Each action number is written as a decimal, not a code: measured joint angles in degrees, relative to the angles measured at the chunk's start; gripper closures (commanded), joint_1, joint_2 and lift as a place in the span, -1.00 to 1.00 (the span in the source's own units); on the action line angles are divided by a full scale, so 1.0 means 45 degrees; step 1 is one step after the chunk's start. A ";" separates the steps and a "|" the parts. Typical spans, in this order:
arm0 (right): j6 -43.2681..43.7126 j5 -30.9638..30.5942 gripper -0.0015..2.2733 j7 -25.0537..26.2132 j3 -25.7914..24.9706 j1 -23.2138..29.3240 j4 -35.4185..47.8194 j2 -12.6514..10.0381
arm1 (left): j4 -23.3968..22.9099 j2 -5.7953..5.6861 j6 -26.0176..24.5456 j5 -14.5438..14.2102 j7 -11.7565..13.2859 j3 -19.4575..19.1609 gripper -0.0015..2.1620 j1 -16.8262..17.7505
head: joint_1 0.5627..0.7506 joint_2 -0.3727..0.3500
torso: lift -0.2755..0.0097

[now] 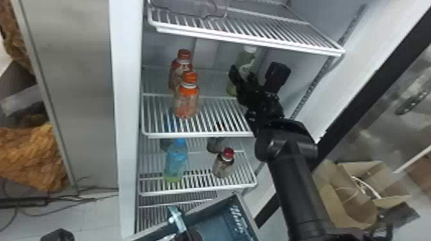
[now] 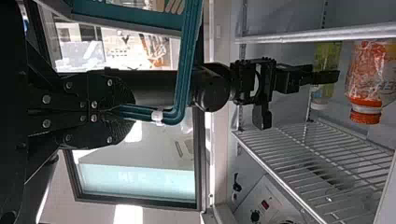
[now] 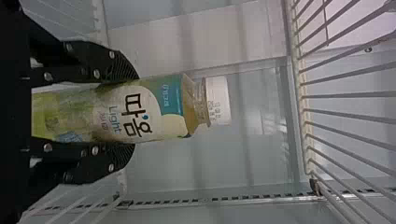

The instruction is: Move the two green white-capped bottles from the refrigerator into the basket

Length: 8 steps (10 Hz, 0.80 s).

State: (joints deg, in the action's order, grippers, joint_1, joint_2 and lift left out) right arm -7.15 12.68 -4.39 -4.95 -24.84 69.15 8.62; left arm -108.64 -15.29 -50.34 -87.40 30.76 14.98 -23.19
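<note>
A lab or workroom, by the look of it, though which of the two I can't call! Right up front stands an open upright refrigerator, bottled drinks on its white wire shelves, and a black robot arm reaches in. Over to the left, loose cables trail across the floor; out to the right, there's an open cardboard box, flaps spread wide.

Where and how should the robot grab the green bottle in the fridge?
Probably around the middle of the green bottle, below the white cap, from the open front, with the right tool closing on both sides. It's upright, fairly straight there but narrow at the neck, and a shelf above likely blocks a top grab.
</note>
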 measured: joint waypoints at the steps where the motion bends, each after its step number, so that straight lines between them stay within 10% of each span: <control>1: 0.0011 0.0000 -0.22 0.0000 -0.0013 0.0038 0.0067 -0.0001 | 0.0001 0.0000 0.0001 -0.0001 0.0014 -0.0002 0.12 -0.0003 | 0.41 -0.94 | 0.90; 8: 0.0244 0.0096 -0.22 -0.0019 -0.0186 0.1567 0.2048 -0.0101 | 0.0000 -0.0001 0.0034 -0.0001 0.0040 -0.0050 0.12 -0.0086 | 0.41 -0.94 | 0.90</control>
State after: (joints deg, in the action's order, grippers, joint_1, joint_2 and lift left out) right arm -6.05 13.11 -4.48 -5.78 -17.79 78.37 8.16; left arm -108.63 -15.30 -50.19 -87.41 30.94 14.75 -23.57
